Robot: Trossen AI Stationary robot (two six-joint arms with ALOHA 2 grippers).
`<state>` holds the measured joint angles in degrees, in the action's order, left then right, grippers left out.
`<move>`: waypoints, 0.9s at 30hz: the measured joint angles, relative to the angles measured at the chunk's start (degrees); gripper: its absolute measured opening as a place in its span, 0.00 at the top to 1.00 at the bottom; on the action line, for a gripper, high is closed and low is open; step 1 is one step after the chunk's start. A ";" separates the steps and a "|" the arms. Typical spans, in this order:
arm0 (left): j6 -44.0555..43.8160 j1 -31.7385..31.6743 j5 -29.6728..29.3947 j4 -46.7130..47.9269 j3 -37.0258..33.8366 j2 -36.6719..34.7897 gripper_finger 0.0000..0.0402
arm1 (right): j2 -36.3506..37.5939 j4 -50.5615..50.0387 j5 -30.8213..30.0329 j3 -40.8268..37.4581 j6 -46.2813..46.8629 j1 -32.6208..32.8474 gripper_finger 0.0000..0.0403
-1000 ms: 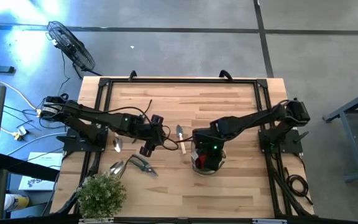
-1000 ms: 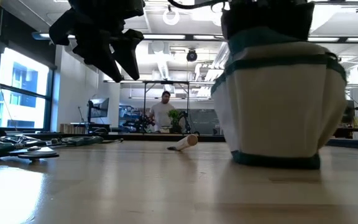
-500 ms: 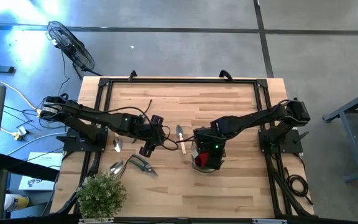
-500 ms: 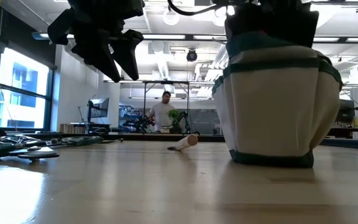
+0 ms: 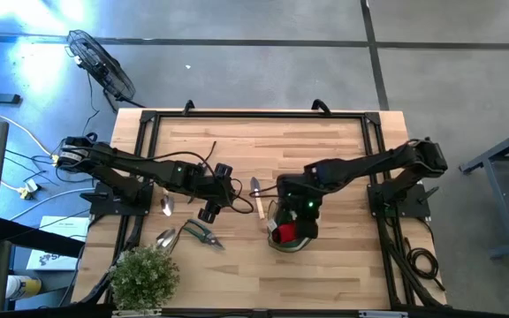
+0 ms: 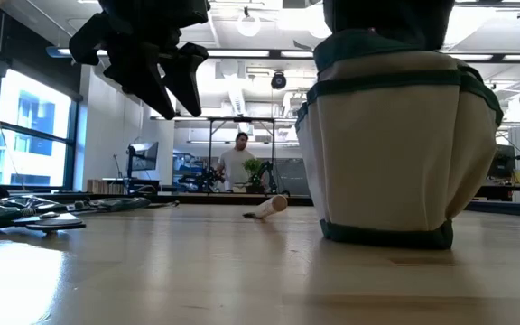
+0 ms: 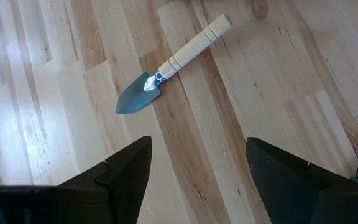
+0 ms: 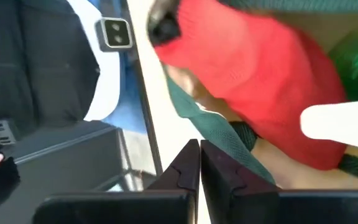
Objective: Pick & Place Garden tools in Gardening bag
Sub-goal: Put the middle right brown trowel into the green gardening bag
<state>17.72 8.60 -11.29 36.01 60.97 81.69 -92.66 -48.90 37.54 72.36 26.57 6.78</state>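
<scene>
A: Why is the left gripper (image 7: 197, 171) held above the table (image 5: 343, 146) with its fingers spread wide and nothing between them?

B: It appears to be lined up for a pick. In the left wrist view the trowel (image 7: 171, 62), with a wooden handle and metal blade, is seen lying flat on the boards just ahead of the open fingers, not yet touched.

A: And the right gripper (image 8: 197, 163)?

B: Its fingers are pressed together at the rim of the gardening bag (image 5: 292, 231), and are moving upward; whether fabric is pinched cannot be made out. A red piece (image 8: 253, 74) already lies inside.

A: Where does the bag stand?

B: Near the trowel, on its right-arm side. The pruners (image 5: 203, 233) and a scoop (image 5: 165, 238) are left by the potted plant (image 5: 144, 276).
</scene>
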 joint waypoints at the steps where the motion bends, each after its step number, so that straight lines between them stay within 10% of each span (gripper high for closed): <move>1: 0.00 0.00 -0.01 -0.01 0.00 0.00 0.37 | 0.97 0.32 -0.06 0.02 -0.73 -0.12 0.99; 18: 8.52 0.02 0.27 -1.19 0.02 1.31 0.37 | 14.04 24.38 -7.53 0.02 -17.64 10.93 0.99; 27: 27.55 0.00 3.07 -10.92 0.04 5.15 0.37 | 12.28 25.15 -32.20 0.00 -23.21 20.82 0.99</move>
<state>45.27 8.60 -8.21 25.09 61.01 86.84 -80.38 -23.75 5.34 72.36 3.36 27.60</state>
